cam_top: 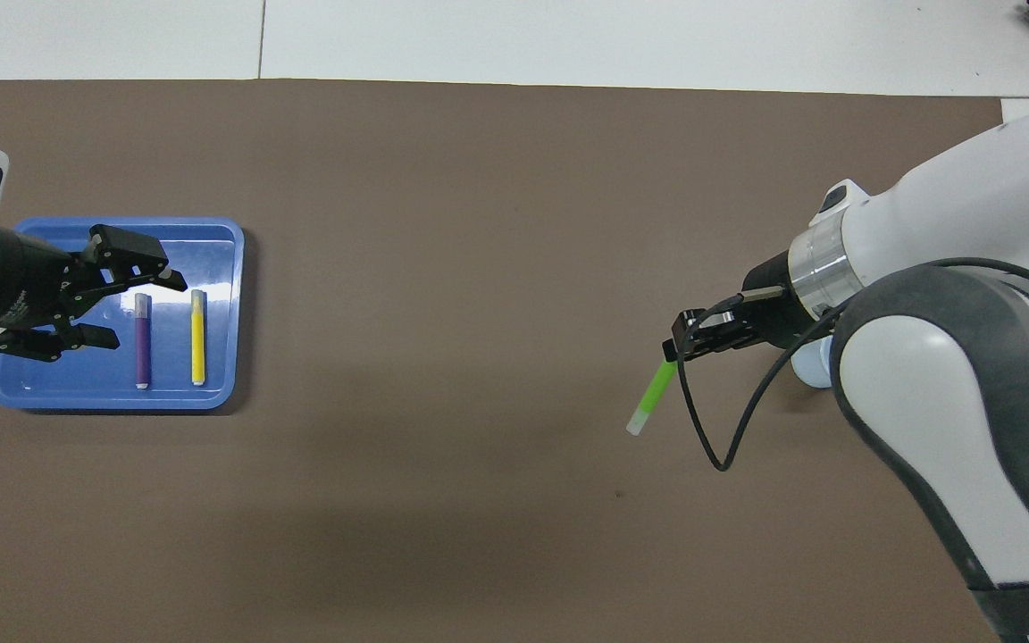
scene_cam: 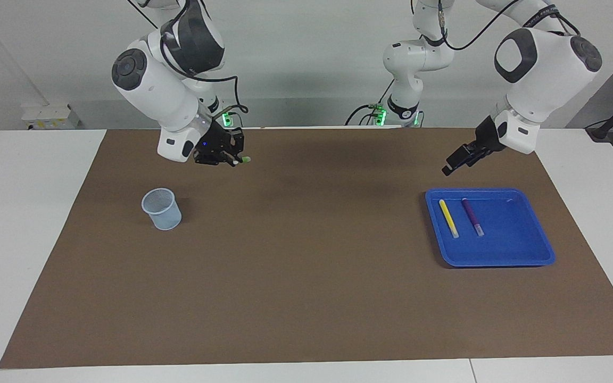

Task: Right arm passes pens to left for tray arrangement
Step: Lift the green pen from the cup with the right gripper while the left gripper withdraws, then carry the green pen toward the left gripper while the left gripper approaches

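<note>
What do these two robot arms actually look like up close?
Both the left arm and the right arm are glossy white jointed tubes with dark grey round caps at the joints. Loose black cables run along them. Each has a silver wrist ring and ends in black jaws; the right wrist shows a small blue light.

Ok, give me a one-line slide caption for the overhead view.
Right gripper carries the green pen over the mat while the open left gripper hangs over the blue tray holding purple and yellow pens.
</note>
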Robot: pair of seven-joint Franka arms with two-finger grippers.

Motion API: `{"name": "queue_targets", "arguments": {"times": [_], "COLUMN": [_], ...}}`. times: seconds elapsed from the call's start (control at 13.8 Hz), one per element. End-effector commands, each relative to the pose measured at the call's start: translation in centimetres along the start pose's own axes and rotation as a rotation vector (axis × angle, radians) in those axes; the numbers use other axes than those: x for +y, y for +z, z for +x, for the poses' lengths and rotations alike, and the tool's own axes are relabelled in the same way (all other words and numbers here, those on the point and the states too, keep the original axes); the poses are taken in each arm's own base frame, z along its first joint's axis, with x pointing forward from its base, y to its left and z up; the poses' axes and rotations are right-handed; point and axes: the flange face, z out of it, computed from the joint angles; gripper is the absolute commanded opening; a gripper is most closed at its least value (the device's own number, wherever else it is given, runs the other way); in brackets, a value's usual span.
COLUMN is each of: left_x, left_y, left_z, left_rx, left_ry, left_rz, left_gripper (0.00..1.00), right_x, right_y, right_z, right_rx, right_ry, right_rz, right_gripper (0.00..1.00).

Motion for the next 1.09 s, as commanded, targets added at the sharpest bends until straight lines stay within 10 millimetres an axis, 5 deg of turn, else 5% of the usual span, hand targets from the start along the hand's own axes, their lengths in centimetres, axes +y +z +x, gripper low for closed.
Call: {"name": "queue_targets", "arguments": {"times": [0.0,0.29,0.58,1.01], "left_x": [0.9,2.6,3.8,6.2], "left_y": [-0.4,-1.2,-1.4,1.4], "left_z": [-2.7,-5.4,-6.7,-10.2], "left_rx": [-0.028,-0.023,-0.016,-0.006], "left_ry": [-0.222,-0.568,-0.823,-0.971], "left_rz": [-0.028,-0.066,-0.091,-0.135], "left_gripper": [1.00,1.00,1.00,1.00], "right_x": [-1.3,-6.0,-12.3,-17.8], "right_y": [1.3,2.4,6.0,8.7], "right_z": [0.1,0.9,-0.6,-2.9], "right_rx": [0.051,0.143,0.219,0.275], "right_ry": [0.217,0.491,0.562,0.632], "right_rz": [0.141,0.294,0.336,0.461], "right_gripper": [0.00,0.00,0.00,0.00]}}
